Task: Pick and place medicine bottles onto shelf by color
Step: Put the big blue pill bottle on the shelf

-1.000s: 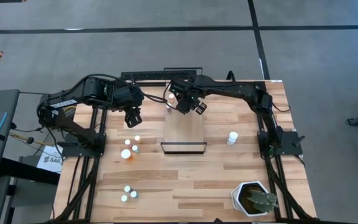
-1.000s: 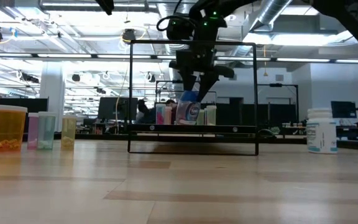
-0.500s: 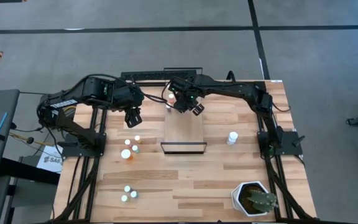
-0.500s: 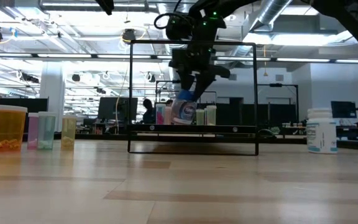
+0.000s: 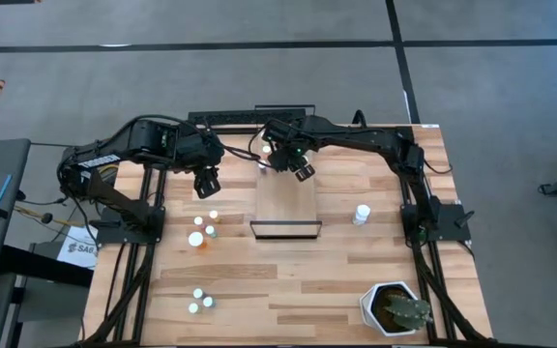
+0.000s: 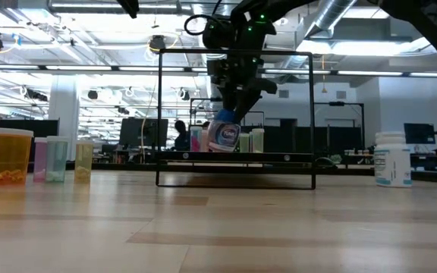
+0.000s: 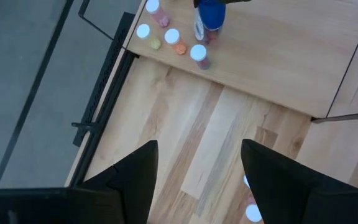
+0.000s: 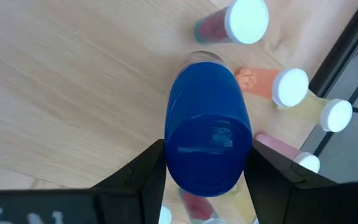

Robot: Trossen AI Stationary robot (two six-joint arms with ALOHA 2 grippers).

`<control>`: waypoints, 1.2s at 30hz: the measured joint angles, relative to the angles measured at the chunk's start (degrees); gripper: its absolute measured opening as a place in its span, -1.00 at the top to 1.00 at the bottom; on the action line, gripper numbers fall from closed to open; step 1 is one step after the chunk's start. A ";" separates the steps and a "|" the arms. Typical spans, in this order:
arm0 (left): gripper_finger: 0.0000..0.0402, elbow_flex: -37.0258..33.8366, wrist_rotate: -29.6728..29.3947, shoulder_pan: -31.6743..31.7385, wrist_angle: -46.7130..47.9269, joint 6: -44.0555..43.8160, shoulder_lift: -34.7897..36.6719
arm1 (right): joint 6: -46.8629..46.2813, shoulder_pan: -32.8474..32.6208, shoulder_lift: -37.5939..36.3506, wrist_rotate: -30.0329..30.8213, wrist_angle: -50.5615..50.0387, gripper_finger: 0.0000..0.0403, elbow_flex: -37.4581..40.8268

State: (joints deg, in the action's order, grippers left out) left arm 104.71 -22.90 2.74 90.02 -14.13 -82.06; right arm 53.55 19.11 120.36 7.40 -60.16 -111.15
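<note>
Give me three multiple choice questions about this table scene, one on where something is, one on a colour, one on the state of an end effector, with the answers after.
1. Where does the white hexagonal plant pot stand in the high view?
A. On the long light-wood shelf board
B. At the table corner near the right arm's side
C. Beside the left arm's base

2. What colour is the cap of the big bottle in the right end effector?
A. Blue
B. Orange
C. White

3. What is the left end effector doing?
A. Gripping a pink bottle
B. Pressing on the shelf
C. Open and holding nothing

Answers: 1 B, the pot sits in the corner on the right arm's side, away from the long light-wood shelf board. 2 A, the right wrist view shows a blue cap between the fingers. 3 C, the left wrist view shows nothing held between its spread fingers.
</note>
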 joint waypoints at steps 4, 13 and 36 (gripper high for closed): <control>-0.08 0.02 0.00 -0.01 0.00 0.00 0.00 | -0.19 0.00 0.00 0.02 0.82 0.01 0.02; -0.08 0.02 -0.01 -0.01 0.00 0.00 0.00 | -0.17 0.00 -0.02 0.07 -1.94 0.01 0.02; -0.08 0.02 0.00 -0.02 0.00 -0.09 0.00 | 0.58 0.20 -0.02 0.17 -3.00 -0.19 0.02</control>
State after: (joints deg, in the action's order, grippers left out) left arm 104.73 -22.90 2.73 90.02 -14.22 -82.06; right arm 54.13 19.32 120.33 7.57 -63.16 -111.13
